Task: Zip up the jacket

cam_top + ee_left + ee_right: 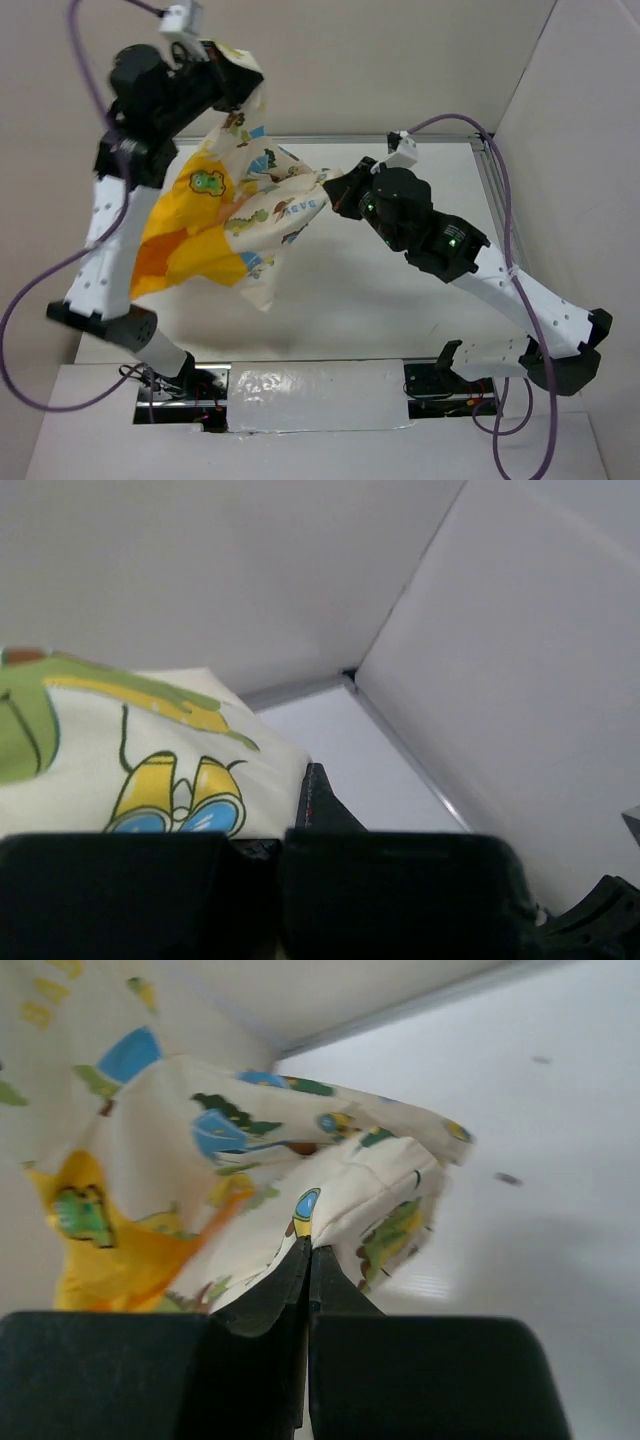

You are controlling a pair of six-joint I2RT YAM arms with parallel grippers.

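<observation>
You have one jacket [235, 215] to count from. There are two arms: the left arm [100, 250] on the jacket's left side and the right arm [500, 280] on its right. There are two grippers: the left gripper [222, 68] at the jacket's top edge and the right gripper [330, 188] at its right edge. One table [380, 310] lies beneath the jacket. Two purple cables flank it: the left cable [20, 300] and the right cable [505, 240].

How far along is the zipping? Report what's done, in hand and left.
Done: the jacket is lifted off the table. In hand: the left pincer holds it high, and the right pincer pinches a fold at its side. Left: the yellow lining shows, so the front looks open. No zipper pull is visible, and zipping has not begun.
</observation>
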